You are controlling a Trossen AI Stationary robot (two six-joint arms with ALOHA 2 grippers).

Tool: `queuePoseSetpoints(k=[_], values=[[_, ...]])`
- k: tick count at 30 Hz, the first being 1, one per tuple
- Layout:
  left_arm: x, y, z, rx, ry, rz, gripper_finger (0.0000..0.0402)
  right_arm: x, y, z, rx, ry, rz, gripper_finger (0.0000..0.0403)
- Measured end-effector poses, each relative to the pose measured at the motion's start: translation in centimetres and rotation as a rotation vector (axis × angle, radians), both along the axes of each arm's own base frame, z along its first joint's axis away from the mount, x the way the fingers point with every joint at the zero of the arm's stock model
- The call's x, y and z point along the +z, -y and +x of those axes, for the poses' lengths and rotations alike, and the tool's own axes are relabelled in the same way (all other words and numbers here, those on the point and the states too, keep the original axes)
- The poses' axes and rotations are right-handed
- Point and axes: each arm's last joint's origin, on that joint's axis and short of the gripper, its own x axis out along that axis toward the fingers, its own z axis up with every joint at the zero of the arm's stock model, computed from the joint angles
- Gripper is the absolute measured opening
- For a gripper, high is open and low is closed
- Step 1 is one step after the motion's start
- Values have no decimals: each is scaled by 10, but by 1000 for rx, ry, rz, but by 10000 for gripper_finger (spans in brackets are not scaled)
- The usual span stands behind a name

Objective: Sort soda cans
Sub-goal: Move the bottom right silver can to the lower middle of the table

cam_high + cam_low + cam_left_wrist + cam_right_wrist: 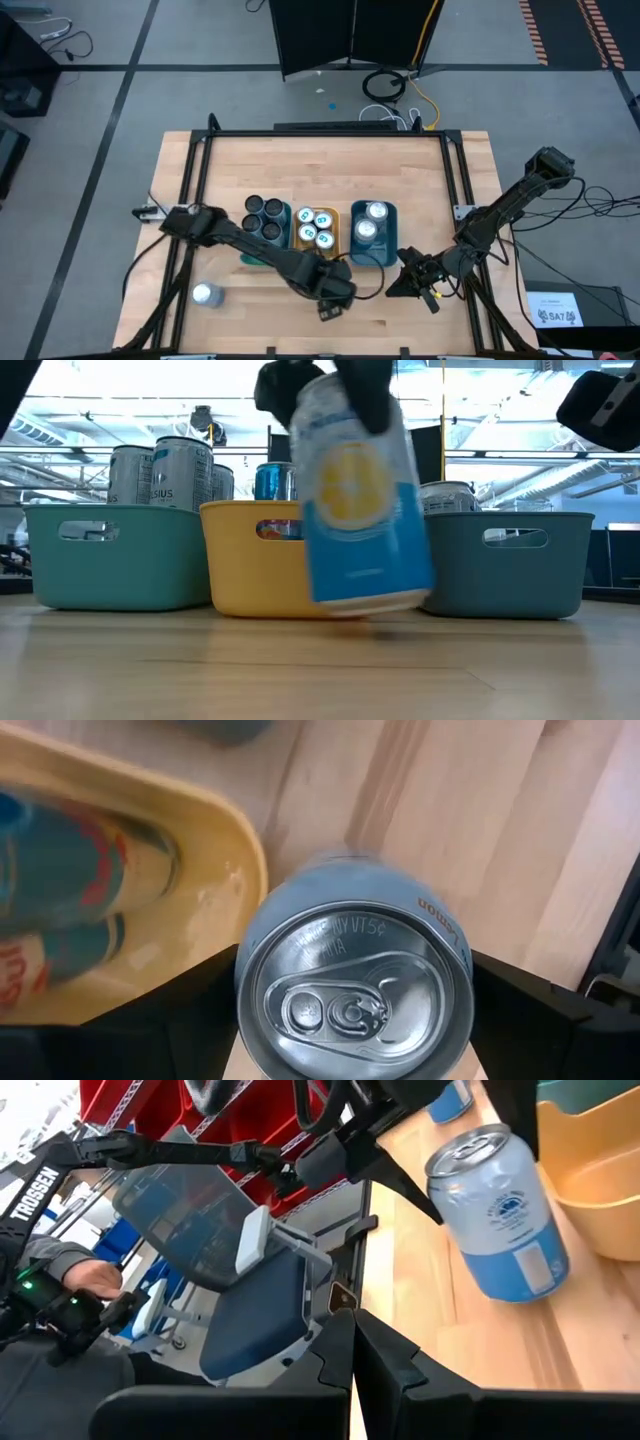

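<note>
My left gripper reaches across the near middle of the table, just in front of the yellow tray, shut on a pale blue soda can. The left wrist view shows the can's silver top. My right gripper hovers to the can's right, shut and empty. Dark cans stand in the teal tray, blue-green-topped cans in the yellow tray and silver-topped cans in the blue tray. One silver-topped can stands alone near the near left corner. My left gripper pinches the pale blue can between its two fingers, one finger on each side of the can's upper wall, just below the top rim. The fingers come from above, pointing down. The can hangs tilted below them; whether its bottom rim touches the table I cannot tell.
The three trays stand side by side in the table's middle. Bare wood lies in front of them and toward the far edge. A black frame runs round the table. Beyond the near edge, toward the left, stand an office chair and a person's sleeve.
</note>
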Motion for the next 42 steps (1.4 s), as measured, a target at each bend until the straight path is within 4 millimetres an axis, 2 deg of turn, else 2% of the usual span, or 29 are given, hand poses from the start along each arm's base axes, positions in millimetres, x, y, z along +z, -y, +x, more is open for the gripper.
queuePoseSetpoints(k=[7,24,34,42], values=[[-8,-2,13,86,-12,-17,327,-1,-4,-4,23,-10,-9,0],[-9,-7,18,148,4,-72,328,-3,-8,-8,52,-16,-35,0],[-9,-12,21,186,15,-83,395,-3,-8,-9,57,-17,-41,0],[-3,-27,28,199,-1,-187,390,-3,-8,-9,51,-26,-23,0]])
